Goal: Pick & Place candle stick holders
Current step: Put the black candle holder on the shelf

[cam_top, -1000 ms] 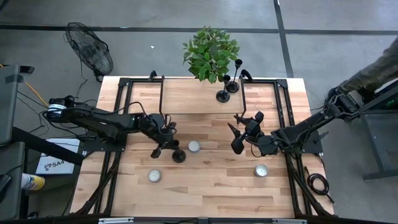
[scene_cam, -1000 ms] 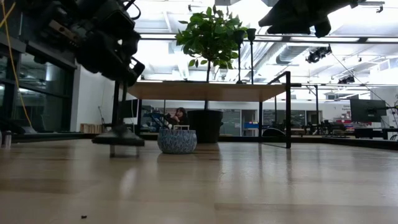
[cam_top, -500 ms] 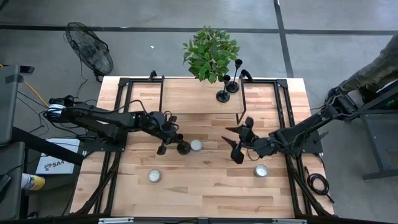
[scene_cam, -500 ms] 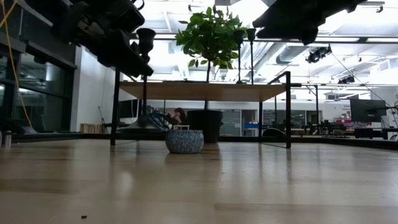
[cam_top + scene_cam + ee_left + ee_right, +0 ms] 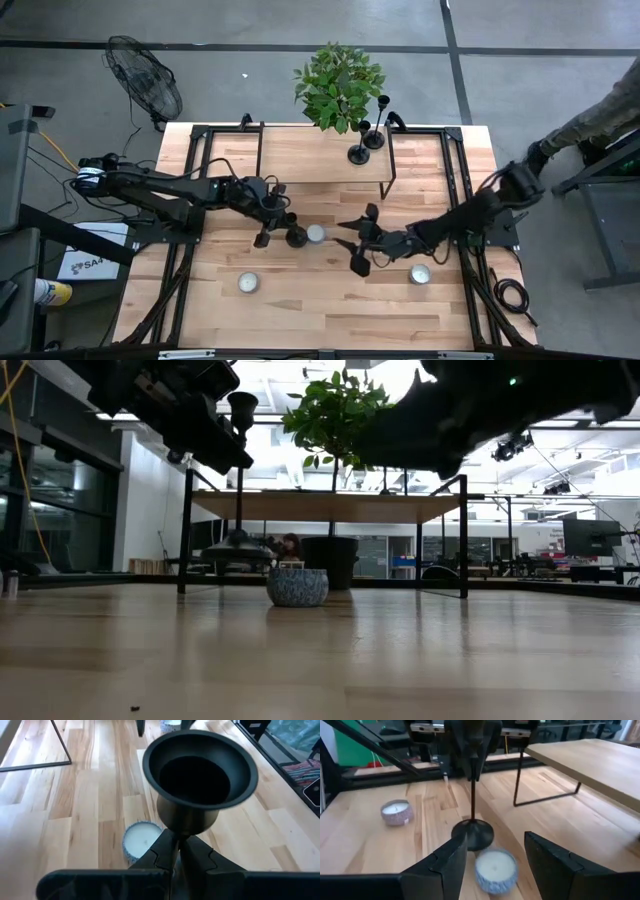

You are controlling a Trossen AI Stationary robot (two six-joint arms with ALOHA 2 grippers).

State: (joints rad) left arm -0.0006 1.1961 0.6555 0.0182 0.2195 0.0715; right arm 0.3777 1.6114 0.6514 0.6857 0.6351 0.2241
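Candlestick holder (image 5: 200, 780) stem apparently hidden between left end effector (image 5: 177, 855) fingers.

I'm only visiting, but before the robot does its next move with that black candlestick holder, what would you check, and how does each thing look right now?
1. Left gripper shut on the candlestick holder, fingers closed on its stem: ok.
2. Holder lifted off the table: ok in the low view, its base hangs above the wood.
3. Holder upright: ok, stem near vertical.
4. Clear of the white candle: not ok, the base hangs right beside it, perhaps partly over it.
5. Right gripper out of the way: cannot tell; it is open, empty and facing the holder.
6. Space on the raised shelf beside the two holders already there: ok.
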